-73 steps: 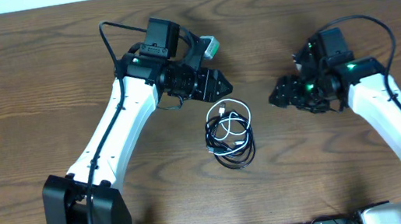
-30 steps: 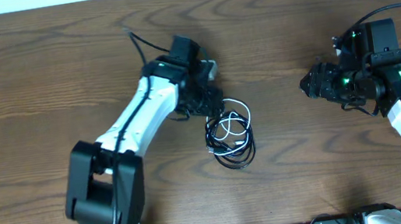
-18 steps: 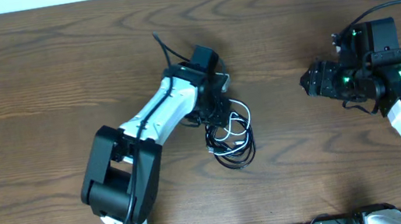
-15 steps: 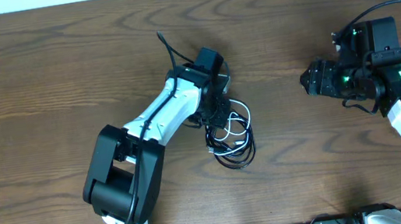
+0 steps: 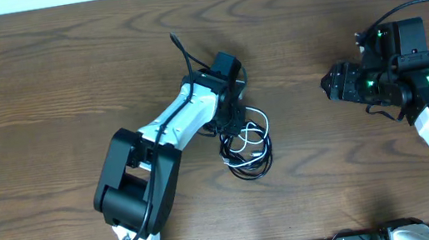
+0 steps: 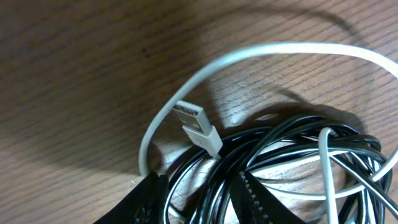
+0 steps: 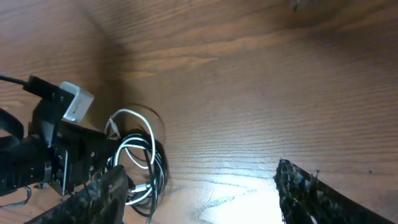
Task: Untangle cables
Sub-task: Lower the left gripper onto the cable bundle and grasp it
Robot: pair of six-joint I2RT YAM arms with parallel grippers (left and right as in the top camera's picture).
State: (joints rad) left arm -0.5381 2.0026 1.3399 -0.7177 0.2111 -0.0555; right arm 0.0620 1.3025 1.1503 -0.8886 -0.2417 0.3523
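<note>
Closing in, the left hand (image 5: 233,120) is now sitting over the upper-left edge of the cables (image 5: 247,145); a second ago it was hanging just up and left of them. The right hand (image 5: 332,86) is keeping to the same spot in the right half of the overhead frame, well apart from the tangle.

From overhead, the cables are lying as one small coiled heap just below the middle of the counter (image 5: 65,74), with black loops underneath and the white cable (image 5: 257,119) arching over the top right. The left hand's fingers are hiding under its own body there.

The left wrist view is filling that in. Its fingers (image 6: 148,198) are standing partly spread at the bottom edge, with several strands of the black cables (image 6: 292,143) running up between them. Wood is showing in the gaps, so they are not pinching anything. A white plug (image 6: 198,127) with a metal tip is resting tilted on the black strands in mid-frame, and the white cable (image 6: 280,50) is sweeping across the top.

The right wrist view is showing the right hand (image 7: 205,193) spread wide over bare counter, with the bundle (image 7: 140,155) off at lower left, beside the left arm (image 7: 43,162).
</note>
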